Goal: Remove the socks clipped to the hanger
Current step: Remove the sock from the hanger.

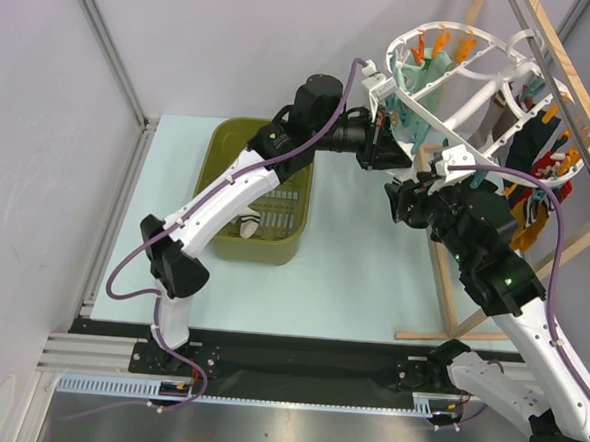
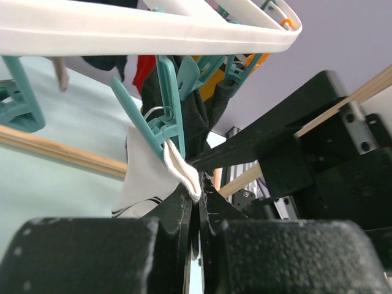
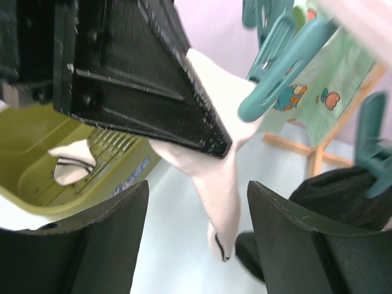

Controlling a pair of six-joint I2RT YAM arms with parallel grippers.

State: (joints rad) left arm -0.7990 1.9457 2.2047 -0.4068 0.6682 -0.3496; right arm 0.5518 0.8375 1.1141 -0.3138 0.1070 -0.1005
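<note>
The hanger [image 1: 427, 34] hung by its hook from the wooden rack [image 1: 565, 72] at the far right of the table [image 1: 361, 285], high enough that its socks dangled free for the arms to reach from below.

1 white sock with black stripes [image 2: 150, 177] was the one being worked. Its cuff was pinched in a teal peg [image 2: 162, 110] under the hanger's rim. The left gripper [image 2: 197, 196] was closed tight on that cuff just below the peg, probably so that a downward pull would slip the fabric out of the peg's bite.

The right gripper [image 3: 197, 190] stood wide open and held nothing. In its wrist view, the sock's toe hung in the gap between its 2 fingers; contact could not be told. It seemed placed to steady or take the sock.

1 mint sock with a bear print [image 3: 324, 92] was clipped just beside. Farther round the ring, black, red and mustard socks [image 1: 529, 170] were bunched too closely to count.

The olive-green tub [image 1: 224, 157] sat on the table well apart to the left, likely as the drop point. It held 1 matching striped sock [image 1: 250, 223].

The pegs came in 2 colours, teal and orange; their number was not clear.
</note>
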